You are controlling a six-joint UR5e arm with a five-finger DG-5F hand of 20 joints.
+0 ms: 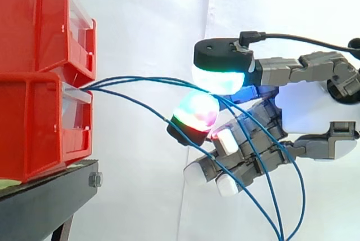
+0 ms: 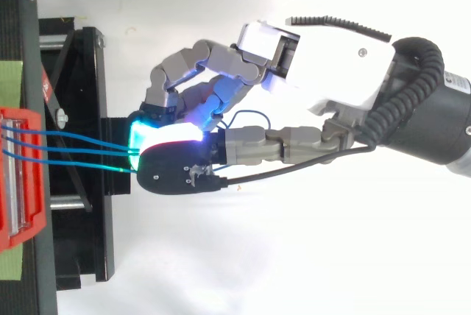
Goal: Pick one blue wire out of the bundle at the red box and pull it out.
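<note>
Red plastic bins (image 1: 34,123), thin blue wires (image 1: 146,77) and a grey-and-white robot hand (image 1: 309,111) pinching the strands

The stacked bins sit on a black metal stand (image 1: 45,201) at the left of the frame. The wires leave the front gap between them and run right to the hand at centre right. Two glowing fingertips (image 1: 219,77) are pressed together on the upper strands, another strand passes beneath the lower pad, and the other fingers curl underneath. Beyond the hand the wires droop to the lower right, before a white curtain (image 1: 146,16).
</note>
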